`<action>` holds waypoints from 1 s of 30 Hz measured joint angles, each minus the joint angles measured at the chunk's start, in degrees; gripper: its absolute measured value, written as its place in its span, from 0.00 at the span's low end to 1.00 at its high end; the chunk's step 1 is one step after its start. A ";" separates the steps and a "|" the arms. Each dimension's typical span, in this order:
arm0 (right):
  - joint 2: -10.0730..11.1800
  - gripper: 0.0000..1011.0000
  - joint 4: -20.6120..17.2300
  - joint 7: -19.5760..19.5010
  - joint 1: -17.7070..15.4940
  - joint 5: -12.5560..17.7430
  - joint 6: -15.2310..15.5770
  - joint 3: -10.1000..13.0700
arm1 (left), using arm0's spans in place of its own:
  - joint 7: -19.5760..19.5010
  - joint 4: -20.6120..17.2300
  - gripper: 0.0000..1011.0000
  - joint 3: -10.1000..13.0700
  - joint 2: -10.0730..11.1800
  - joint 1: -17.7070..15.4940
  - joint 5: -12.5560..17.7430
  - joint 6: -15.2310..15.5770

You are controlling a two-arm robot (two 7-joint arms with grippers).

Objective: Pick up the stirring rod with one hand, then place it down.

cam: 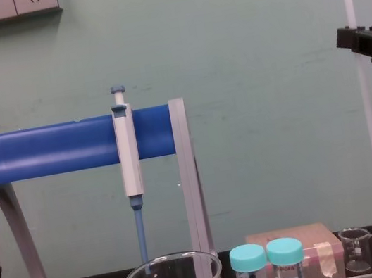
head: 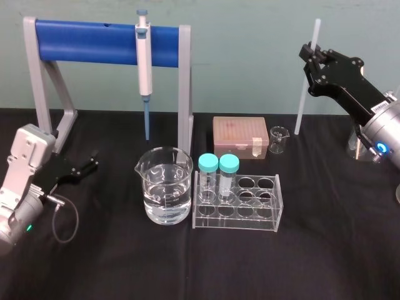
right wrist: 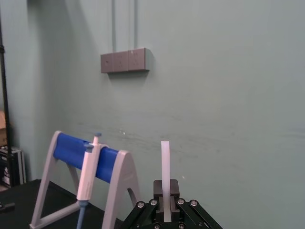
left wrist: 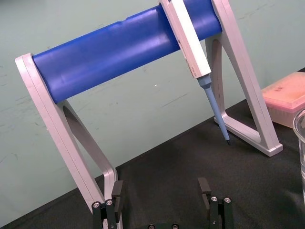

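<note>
Closest in is my left gripper (head: 94,161), parked low over the bench (head: 325,250) beside the stand (head: 87,40). Its fingers (left wrist: 116,193) are wide apart with nothing between them.

The work is with my right gripper (head: 310,59), high on the far right. Its fingers are closed on the rod (head: 302,112), which stands nearly upright. A short length sticks out above the fingers and the longer part hangs below them. In the chest view its lower end is well clear of the bench. Below the fingers, toward the middle, sit a small beaker (head: 279,139) and a pink box (head: 240,134).

I judge the pick-up done and the placing in hand. Next I need to bring the rod down and tip it toward level over bare bench, away from the glassware. I should part the fingers only once it rests there, since a thin round rod may roll.
</note>
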 joint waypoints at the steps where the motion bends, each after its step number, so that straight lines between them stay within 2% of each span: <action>1: -0.09 0.07 -0.09 -0.33 -0.15 -0.28 0.34 0.14 | 0.00 0.00 0.99 0.00 0.00 0.00 0.00 0.00; 30: -1.23 0.07 -0.11 0.13 -0.72 -1.94 2.29 0.89 | 0.00 0.00 0.99 0.00 0.00 0.00 0.00 0.00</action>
